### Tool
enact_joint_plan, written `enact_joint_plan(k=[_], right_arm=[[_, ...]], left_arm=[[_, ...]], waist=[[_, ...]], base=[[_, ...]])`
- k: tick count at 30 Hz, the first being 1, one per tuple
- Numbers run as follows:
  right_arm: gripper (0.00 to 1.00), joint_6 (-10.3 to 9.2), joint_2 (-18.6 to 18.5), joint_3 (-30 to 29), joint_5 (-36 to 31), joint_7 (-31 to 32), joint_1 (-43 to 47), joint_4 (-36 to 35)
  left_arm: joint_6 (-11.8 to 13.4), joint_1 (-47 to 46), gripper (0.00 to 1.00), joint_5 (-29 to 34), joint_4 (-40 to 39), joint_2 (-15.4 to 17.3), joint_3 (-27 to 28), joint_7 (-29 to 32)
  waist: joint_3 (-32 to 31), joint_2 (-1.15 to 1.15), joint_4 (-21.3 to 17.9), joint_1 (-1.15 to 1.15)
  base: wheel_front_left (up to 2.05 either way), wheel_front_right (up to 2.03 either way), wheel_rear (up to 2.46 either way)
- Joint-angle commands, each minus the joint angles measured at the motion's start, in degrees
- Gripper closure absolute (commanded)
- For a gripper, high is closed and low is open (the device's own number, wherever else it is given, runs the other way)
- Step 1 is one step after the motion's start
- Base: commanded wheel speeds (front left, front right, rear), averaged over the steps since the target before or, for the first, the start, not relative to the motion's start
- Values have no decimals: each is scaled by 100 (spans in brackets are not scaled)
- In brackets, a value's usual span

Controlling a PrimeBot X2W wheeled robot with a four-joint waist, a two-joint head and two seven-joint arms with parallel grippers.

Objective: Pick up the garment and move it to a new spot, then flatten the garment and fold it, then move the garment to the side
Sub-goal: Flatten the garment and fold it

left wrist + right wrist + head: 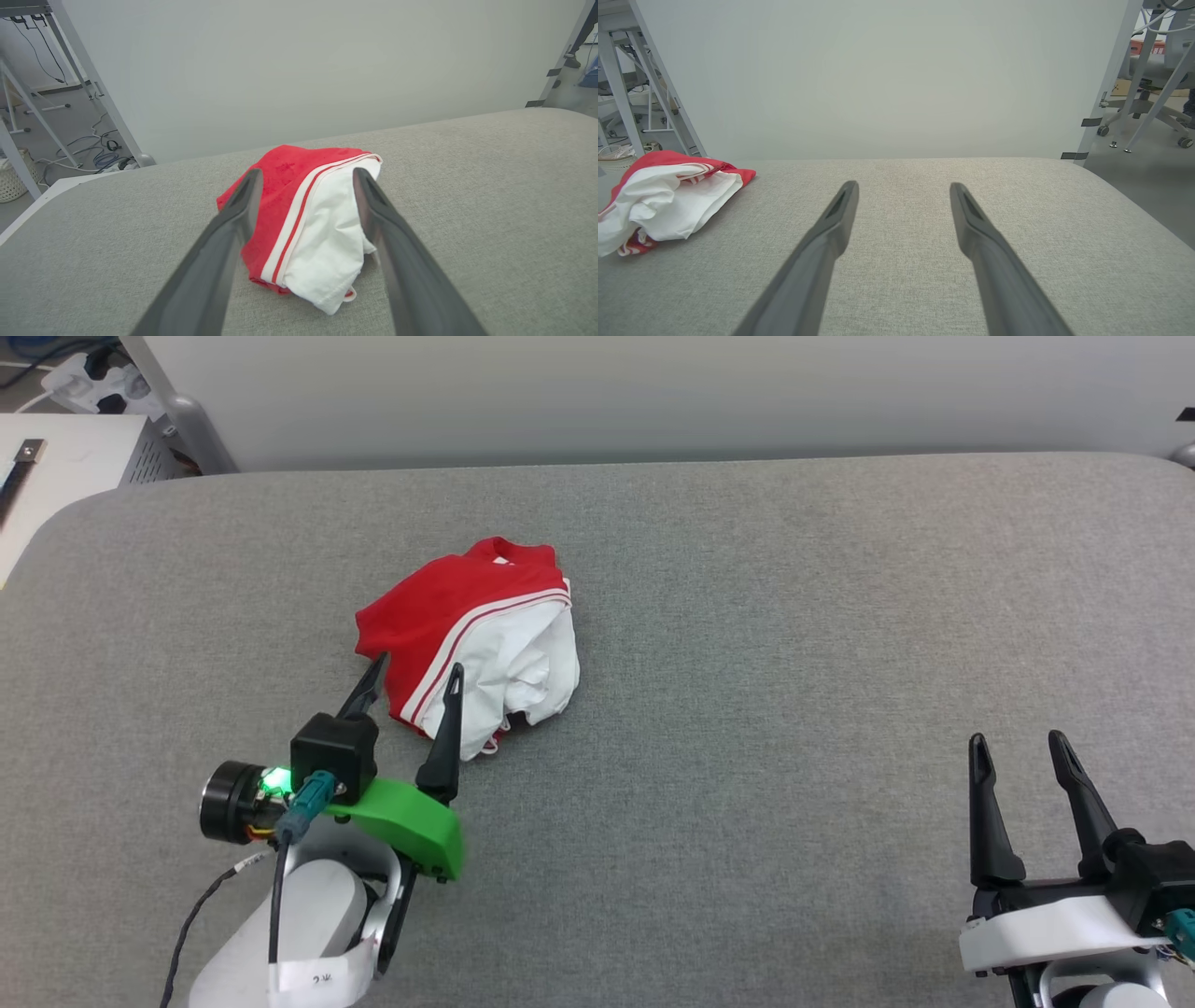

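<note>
Seemingly early: the garment (471, 635) lay bunched on the grey worktop (747, 616), flattening and folding not yet done.
Left hand (416, 663) gaped wide at its near edge, gripping nothing; right hand (1016, 737) sat wide, well apart.

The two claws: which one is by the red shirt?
The left gripper, open right beside the garment; the right gripper is far off to the side.

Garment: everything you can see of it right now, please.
The garment is a red T-shirt of soft cloth with white sleeve fabric and red-and-white striped trim. It is crumpled into a loose heap, not flattened or folded. It lies on the grey fabric surface, left of centre. The open left hand straddles its near edge without gripping it. Whether a finger brushes it is unclear.
</note>
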Motion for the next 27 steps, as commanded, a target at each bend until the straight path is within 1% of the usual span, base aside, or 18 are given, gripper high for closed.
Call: enact_joint_plan(k=[1,2,4,6,8,11,13,14,16,18,20,22,24,26,27], right_arm=[[0,11,2,15,11,-52,59,-4],[0,11,2,16,9,-52,56,-4],[0,11,2,20,5,-52,42,-6],[0,11,2,30,0,-52,27,-6],[0,11,2,51,-4,-52,13,-12],[0,11,2,79,-4,-52,-8,-21],[0,11,2,106,-2,-52,-39,-21],[0,11,2,106,1,-52,-56,-18],[0,11,2,102,18,-52,-94,-17],[0,11,2,111,32,-52,-127,-13],[0,11,2,125,50,-52,-158,-8],[0,11,2,133,72,-52,-189,-4],[0,11,2,127,91,-52,-217,-7],[0,11,2,133,102,-52,-253,-12],[0,11,2,129,108,-52,-276,-13]], left_arm=[[-83,76,0,130,-78,34,109,-33],[-146,58,0,196,-136,47,173,-33],[-378,-60,0,296,-217,84,240,-33],[-658,-296,0,333,-255,114,236,-33],[-1014,-609,0,249,-219,139,171,40],[-1565,-1221,0,172,-119,243,-15,554],[-1819,-1617,0,84,-61,284,-166,1004],[-1905,-1767,0,-31,-31,278,-242,1254],[-2019,-2086,0,-374,-7,248,-403,1792],[-2065,-2361,0,-653,27,302,-726,2485],[-2077,-2596,0,-963,-10,357,-1117,3085],[-2080,-2814,0,-1380,-99,469,-1626,3715],[-2081,-2989,0,-1619,-95,587,-1987,4104],[-2081,-3167,0,-1657,-17,724,-2385,4444],[-2081,-3240,0,-1662,27,762,-2528,4516]], waist=[[-15,0,18,0],[-14,0,21,0],[-7,0,24,0],[5,0,20,0],[25,0,1,0],[81,0,-46,0],[133,0,-103,0],[151,0,-125,0],[202,0,-184,0],[251,0,-246,0],[303,0,-319,0],[367,0,-402,0],[432,0,-467,0],[507,0,-533,0],[547,0,-557,0]], base=[[0,0,0],[0,0,0],[0,0,0],[0,0,0],[0,0,0],[0,0,0],[0,0,0],[0,0,0],[0,0,0],[0,0,0],[0,0,0],[0,0,0],[0,0,0],[0,0,0],[0,0,0]])
